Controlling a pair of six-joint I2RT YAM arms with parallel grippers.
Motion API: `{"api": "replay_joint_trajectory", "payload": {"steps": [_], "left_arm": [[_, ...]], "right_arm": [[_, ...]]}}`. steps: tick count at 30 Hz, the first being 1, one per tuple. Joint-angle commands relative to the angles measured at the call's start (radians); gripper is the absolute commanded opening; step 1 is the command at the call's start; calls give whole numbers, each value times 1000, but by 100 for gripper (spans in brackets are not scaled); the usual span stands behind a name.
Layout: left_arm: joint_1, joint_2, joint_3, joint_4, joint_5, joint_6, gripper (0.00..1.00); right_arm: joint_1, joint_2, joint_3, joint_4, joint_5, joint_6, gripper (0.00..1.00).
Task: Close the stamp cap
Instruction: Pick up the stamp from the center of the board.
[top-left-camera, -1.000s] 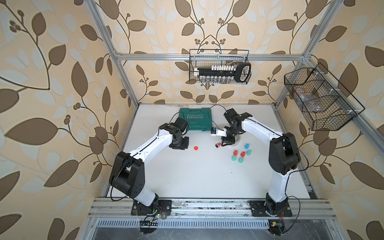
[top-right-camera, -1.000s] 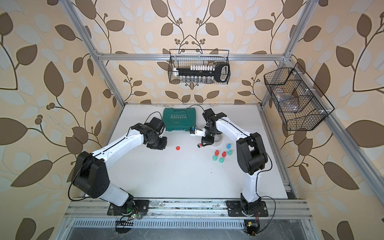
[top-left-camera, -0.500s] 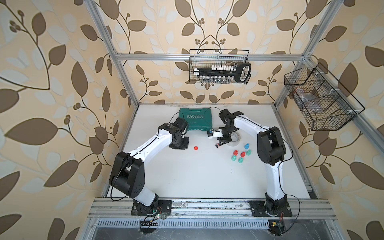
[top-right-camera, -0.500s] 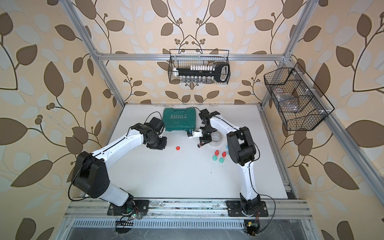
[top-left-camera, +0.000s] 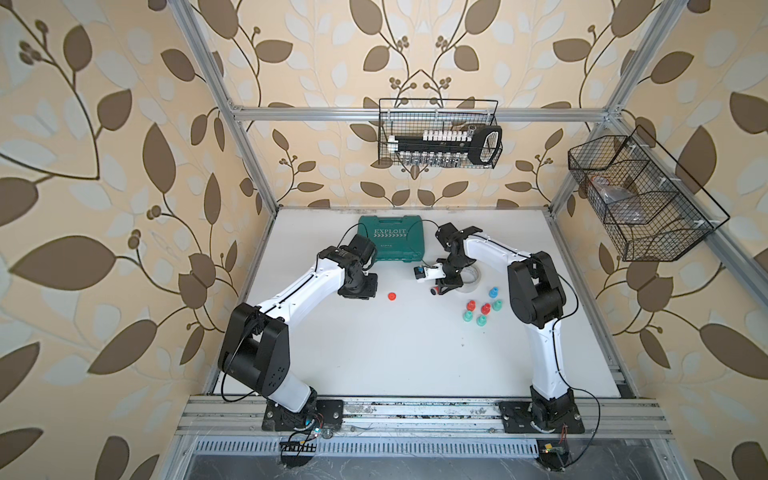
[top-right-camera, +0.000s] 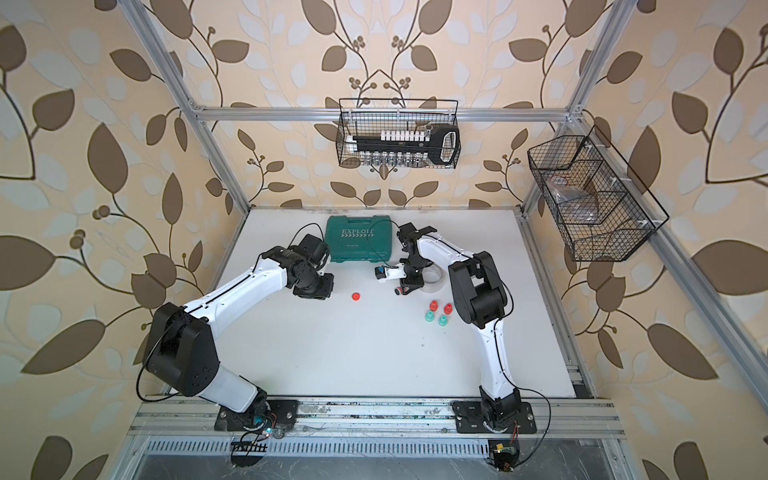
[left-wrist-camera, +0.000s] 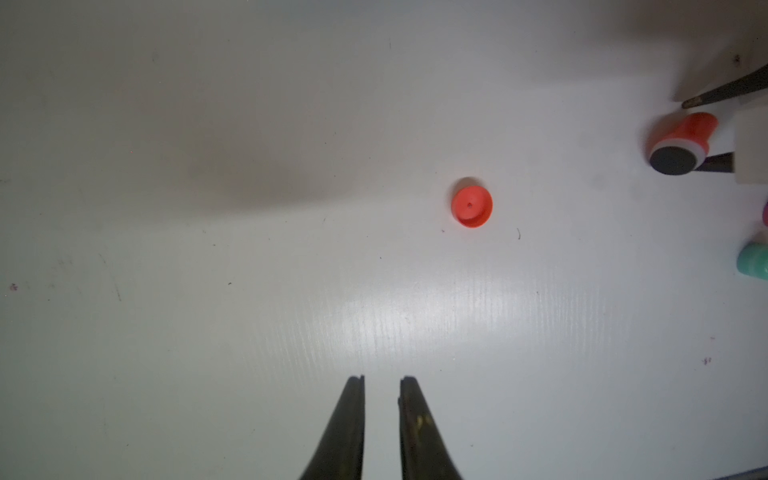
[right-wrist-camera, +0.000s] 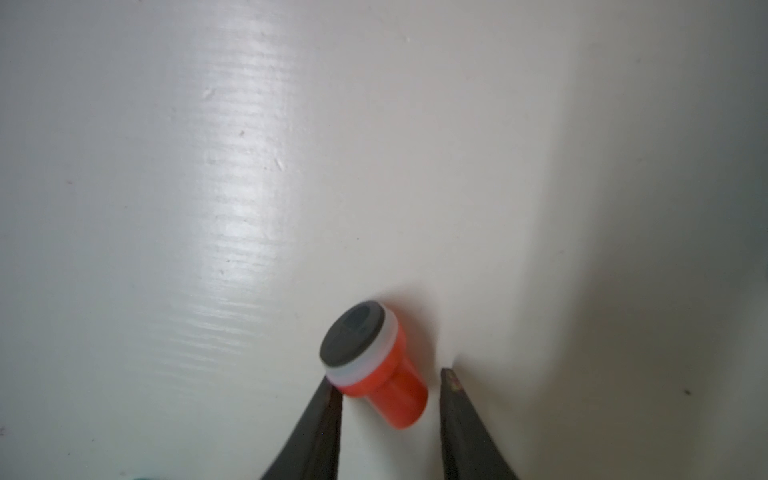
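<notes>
Stamp on its side on the worktop, between parted jaws of right gripper; cap well apart, near left gripper, jaws barely parted, empty; risk: one-sided contact on closing rolls stamp away.
</notes>
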Motion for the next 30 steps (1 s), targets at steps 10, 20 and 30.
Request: {"api": "replay_joint_trajectory", "payload": {"steps": [10,20,30], "left_arm": [[-2,-18,-6,-20,-5,-12,18],[-2,-14,-6,-20,-3,-12,17],[-2,-5,-4,-18,6,-10,17]], "right_arm": [[30,21,-54,26,-8,-3,25],[23,-21,-103,54,12,7,28],[3,-49,-132,69,7,10,25]]}}
